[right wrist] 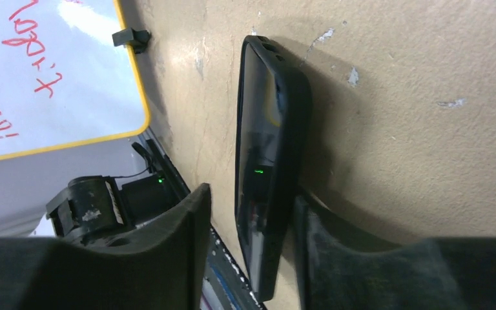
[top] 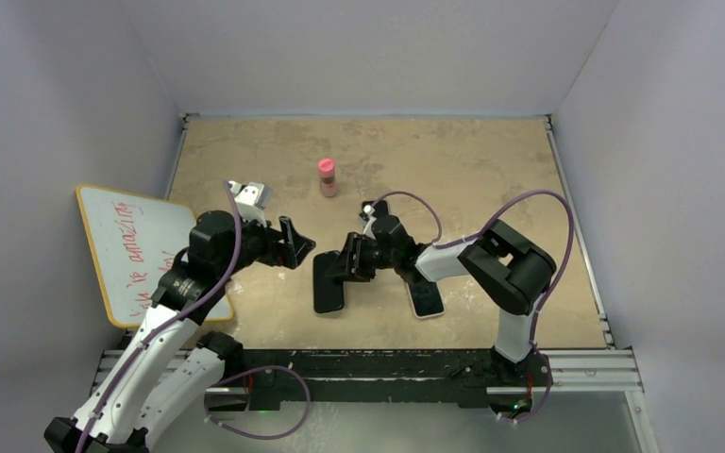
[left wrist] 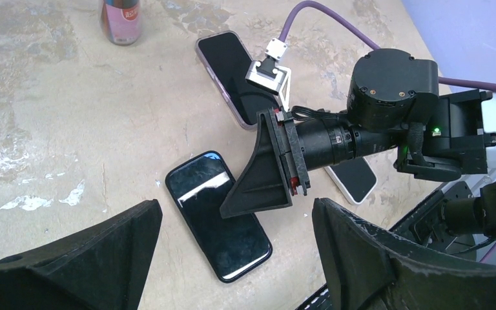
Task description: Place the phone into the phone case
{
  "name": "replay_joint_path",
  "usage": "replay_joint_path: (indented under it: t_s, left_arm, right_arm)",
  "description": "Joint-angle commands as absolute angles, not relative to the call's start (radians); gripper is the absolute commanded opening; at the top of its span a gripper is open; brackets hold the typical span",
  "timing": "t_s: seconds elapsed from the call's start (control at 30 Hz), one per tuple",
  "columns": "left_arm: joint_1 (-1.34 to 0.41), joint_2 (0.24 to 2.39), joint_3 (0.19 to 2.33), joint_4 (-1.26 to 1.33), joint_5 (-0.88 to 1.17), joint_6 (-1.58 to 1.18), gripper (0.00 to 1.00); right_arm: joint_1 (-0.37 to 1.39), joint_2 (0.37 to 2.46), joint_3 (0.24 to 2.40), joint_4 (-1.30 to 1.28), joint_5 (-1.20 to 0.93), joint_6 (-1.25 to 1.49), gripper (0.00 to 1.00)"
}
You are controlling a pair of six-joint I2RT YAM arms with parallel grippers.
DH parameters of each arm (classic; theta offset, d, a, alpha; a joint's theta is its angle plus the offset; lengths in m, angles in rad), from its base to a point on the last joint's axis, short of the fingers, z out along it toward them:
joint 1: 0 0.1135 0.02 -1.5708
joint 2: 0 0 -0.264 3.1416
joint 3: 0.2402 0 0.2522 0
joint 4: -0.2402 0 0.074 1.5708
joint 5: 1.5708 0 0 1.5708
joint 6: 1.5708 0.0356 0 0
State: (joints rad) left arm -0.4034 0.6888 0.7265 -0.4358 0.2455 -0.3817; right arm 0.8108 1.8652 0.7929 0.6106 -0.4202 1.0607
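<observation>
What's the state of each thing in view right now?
left end effector: open, empty.
right end effector: open, fingers straddling the black phone.
black phone: flat on the table, screen up and dark, apparently seated in its black case.
second phone: flat, dark face up, partly hidden.
pink bottle: upright, capped.
whiteboard: leaning against the wall, red writing on it.

Right hand (top: 347,260) straddling black phone (top: 326,293) blocks right-side approach; left side open; bottle (top: 327,176) well behind.
</observation>
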Motion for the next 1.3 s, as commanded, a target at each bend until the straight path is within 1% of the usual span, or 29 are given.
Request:
replay_joint_path:
  t_s: [0.0,0.1,0.17,0.23,0.27,0.3,0.33,0.7,0.9,1.03,1.27]
  left_arm:
    - [-0.400,0.693,0.725,-0.419,0.242,-0.367,0.90]
    - [-0.400,0.695,0.724,-0.419,0.242,-0.368,0.90]
    - [-0.400,0.699,0.723,-0.417,0.244,-0.369,0.90]
    - [-0.400,0.702,0.723,-0.413,0.251,-0.369,0.90]
    - [-0.400,0.705,0.723,-0.409,0.257,-0.368,0.90]
    - [-0.400,0.708,0.723,-0.407,0.263,-0.368,0.90]
    - [-0.400,0.712,0.723,-0.407,0.267,-0.369,0.90]
    - [-0.400,0.751,0.730,-0.374,0.317,-0.411,0.91]
    - [-0.400,0.755,0.744,-0.372,0.288,-0.447,0.91]
    - [-0.400,0.746,0.756,-0.357,0.293,-0.465,0.91]
    - [-0.400,0.718,0.776,-0.352,0.292,-0.478,0.91]
  right_arm:
    - [0.810,1.784,0.836,0.529,-0.402,1.020,0.58]
    - [0.809,1.733,0.835,0.457,-0.362,0.987,0.68]
    - [0.808,1.692,0.831,0.414,-0.333,0.966,0.77]
    - [0.808,1.647,0.824,0.368,-0.301,0.946,0.84]
    - [0.808,1.623,0.820,0.347,-0.289,0.936,0.89]
    - [0.808,1.583,0.814,0.325,-0.278,0.924,0.96]
    - [0.808,1.549,0.807,0.305,-0.262,0.914,0.99]
    - [0.808,1.094,0.763,-0.051,0.073,0.795,0.99]
    - [0.808,0.873,0.776,-0.197,0.222,0.761,0.99]
    - [0.808,0.786,0.788,-0.259,0.284,0.757,0.99]
    - [0.808,0.694,0.807,-0.334,0.347,0.758,0.99]
